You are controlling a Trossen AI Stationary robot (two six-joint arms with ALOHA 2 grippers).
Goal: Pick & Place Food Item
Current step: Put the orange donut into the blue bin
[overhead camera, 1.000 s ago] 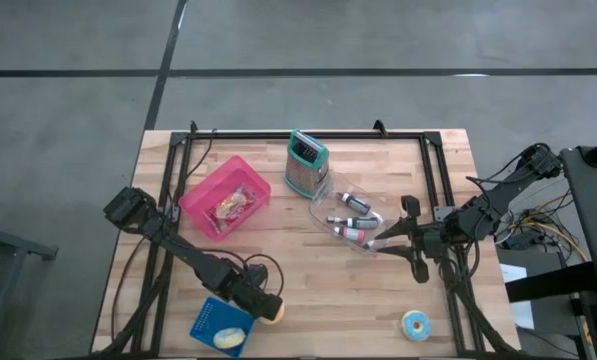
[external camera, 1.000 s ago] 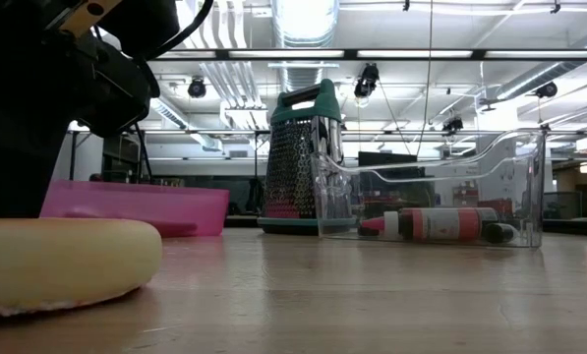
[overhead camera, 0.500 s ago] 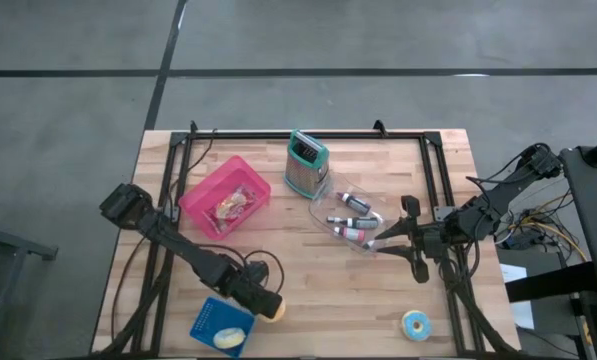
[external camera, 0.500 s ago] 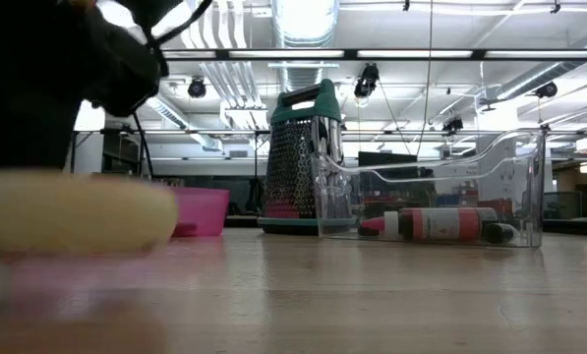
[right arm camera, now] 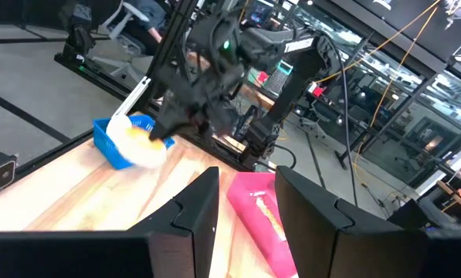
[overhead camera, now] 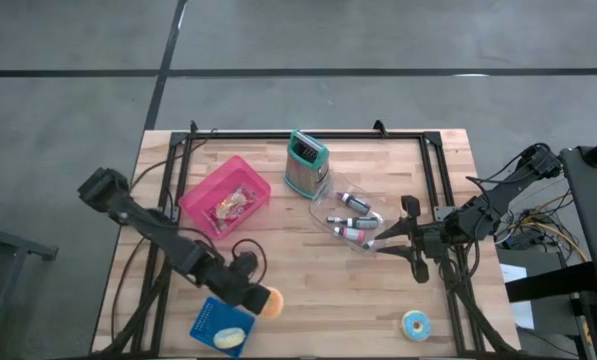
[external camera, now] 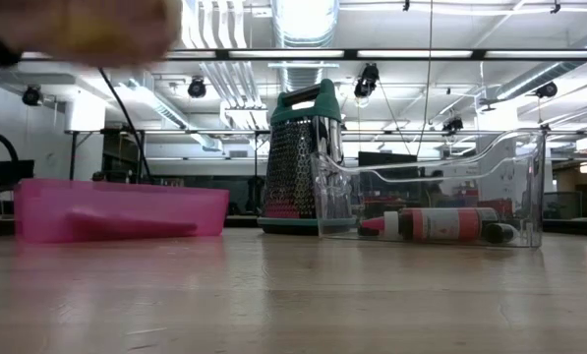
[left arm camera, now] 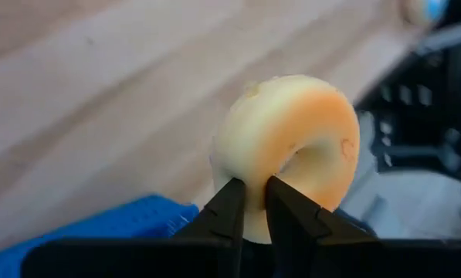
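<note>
My left gripper (left arm camera: 249, 202) is clamped on the donut's (left arm camera: 288, 150) rim, lifted off the table (overhead camera: 308, 290). Right gripper (overhead camera: 380, 243) idle, fingers spread, beside the clear bin (overhead camera: 350, 218).

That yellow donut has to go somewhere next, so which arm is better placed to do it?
The left. Its pincer is already shut on the yellow donut, lifted off the table near the blue basket. The right pincer sits open by the clear bin, holding nothing.

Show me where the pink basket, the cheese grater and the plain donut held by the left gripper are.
pink basket (overhead camera: 200, 191): high view, on its left rim.
cheese grater (overhead camera: 306, 165): high view, on its metal face.
plain donut (left arm camera: 292, 147): left wrist view, on its upper ring.
</note>
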